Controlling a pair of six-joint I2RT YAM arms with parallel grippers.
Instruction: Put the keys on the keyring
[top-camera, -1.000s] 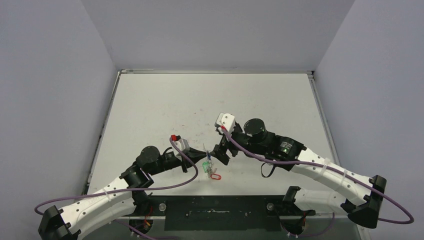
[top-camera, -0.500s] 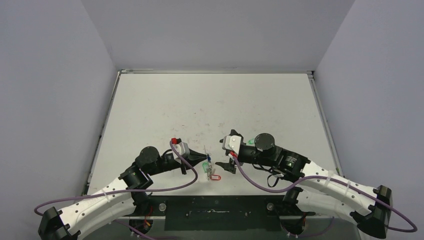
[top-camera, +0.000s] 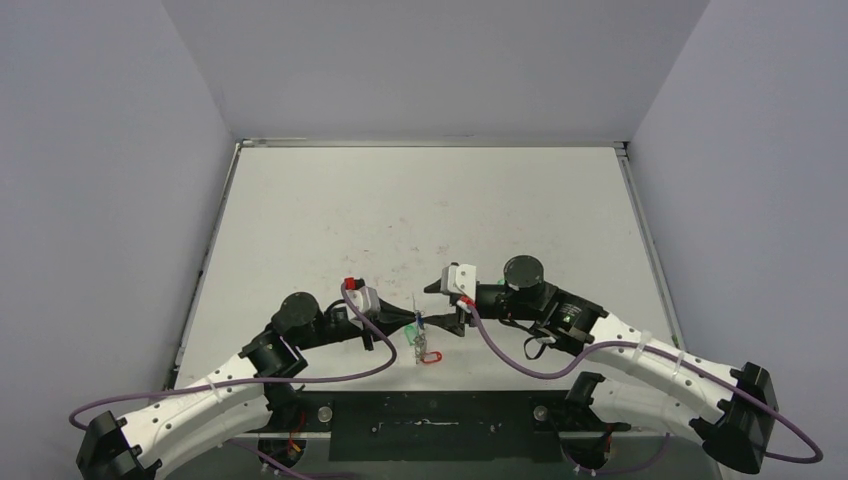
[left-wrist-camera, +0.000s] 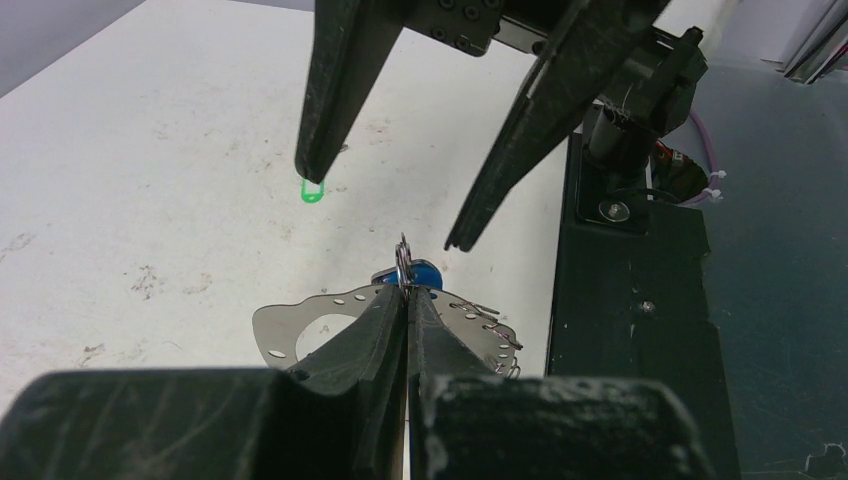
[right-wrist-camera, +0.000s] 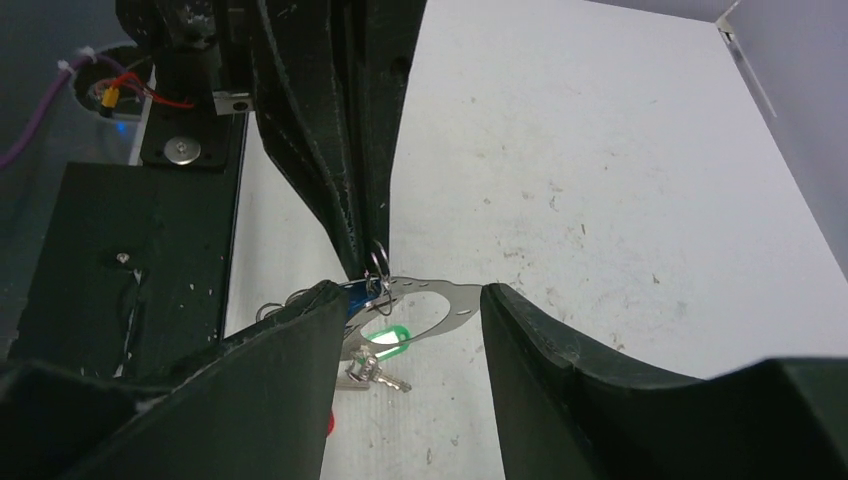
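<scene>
I've got L claw (left-wrist-camera: 405, 292) clamped shut on the keyring (left-wrist-camera: 300, 325) rim, nr bench (top-camera: 400, 200) near edge, mid-width. Ring is a flat silver-grey sheet hoop w/ small holes + wire loops along rim. Blue/green-tagged keys (right-wrist-camera: 378, 375) bunched beneath. R claw (right-wrist-camera: 412, 290) jaws apart, straddling ring.

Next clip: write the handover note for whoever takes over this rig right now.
Left claw: shut on the keyring rim, holding it up.
Right claw: open, jaws either side of the ring's edge, holding nothing.
Blue tag sits at the grip; green tag and red tag are below the ring. Whether they are threaded is unclear.
Another green-tagged key lies loose on the table.
Left to do: thread that key.
</scene>
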